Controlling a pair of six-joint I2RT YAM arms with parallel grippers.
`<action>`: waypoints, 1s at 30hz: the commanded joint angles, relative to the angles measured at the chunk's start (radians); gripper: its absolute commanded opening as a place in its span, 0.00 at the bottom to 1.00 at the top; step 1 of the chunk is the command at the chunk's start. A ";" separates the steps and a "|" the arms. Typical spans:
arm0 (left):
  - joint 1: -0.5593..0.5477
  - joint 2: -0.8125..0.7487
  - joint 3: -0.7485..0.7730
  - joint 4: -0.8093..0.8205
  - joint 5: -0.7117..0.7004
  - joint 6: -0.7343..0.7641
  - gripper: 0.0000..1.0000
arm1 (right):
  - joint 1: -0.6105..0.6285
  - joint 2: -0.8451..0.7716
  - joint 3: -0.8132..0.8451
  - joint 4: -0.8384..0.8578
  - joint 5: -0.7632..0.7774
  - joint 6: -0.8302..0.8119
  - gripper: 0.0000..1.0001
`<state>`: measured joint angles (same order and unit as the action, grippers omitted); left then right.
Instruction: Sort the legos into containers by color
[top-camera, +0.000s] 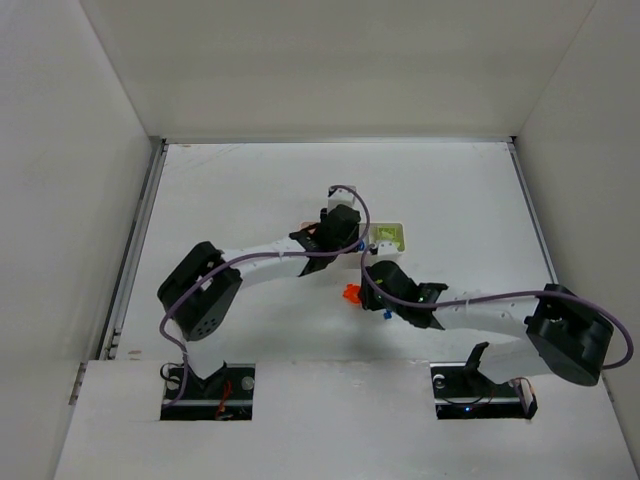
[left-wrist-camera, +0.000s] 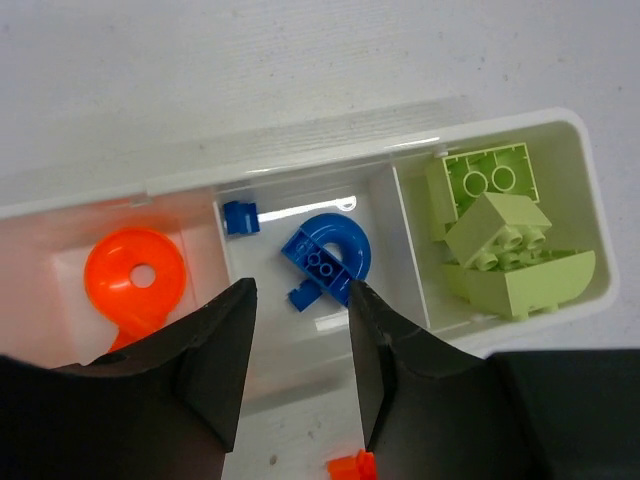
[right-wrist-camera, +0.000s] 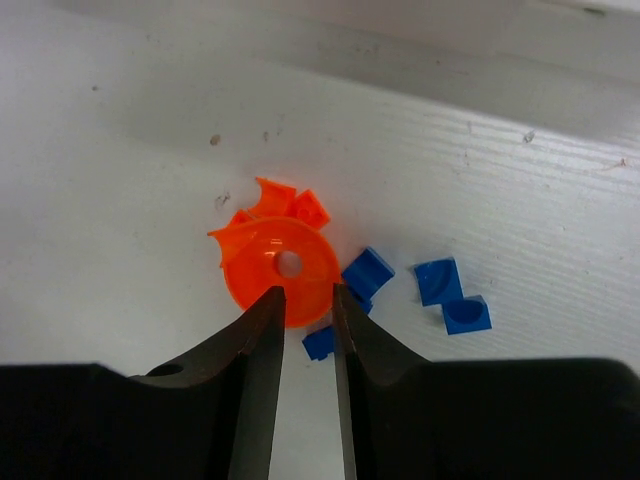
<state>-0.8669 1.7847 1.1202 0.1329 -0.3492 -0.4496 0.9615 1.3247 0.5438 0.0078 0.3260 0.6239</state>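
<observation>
Under my right gripper (right-wrist-camera: 306, 295), jaws narrowly parted, the orange lego (right-wrist-camera: 255, 270) is lying flat — its near rim sitting between the tips, though whether they are touching it I cannot tell. Blue legos (right-wrist-camera: 438, 280) are lying just right of it. My left gripper (left-wrist-camera: 300, 290), spread and empty, is hovering over the tray's (left-wrist-camera: 590, 210) blue compartment (left-wrist-camera: 290, 200) — farther off.

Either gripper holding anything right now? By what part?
Left gripper: open over the tray, nothing held. Right gripper: straddles the near rim of the orange round lego on the table; a firm grip can't be told.
</observation>
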 joint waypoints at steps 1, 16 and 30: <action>0.003 -0.158 -0.062 0.028 -0.022 0.002 0.40 | -0.011 0.013 0.067 0.023 0.027 -0.029 0.30; -0.019 -0.536 -0.434 -0.002 -0.037 -0.149 0.37 | -0.037 0.099 0.131 -0.009 0.033 -0.058 0.28; 0.001 -0.800 -0.614 -0.147 -0.037 -0.216 0.36 | -0.069 0.180 0.197 -0.074 -0.076 -0.067 0.23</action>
<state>-0.8745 1.0309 0.5270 0.0090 -0.3748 -0.6449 0.9024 1.5013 0.7128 -0.0605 0.2813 0.5636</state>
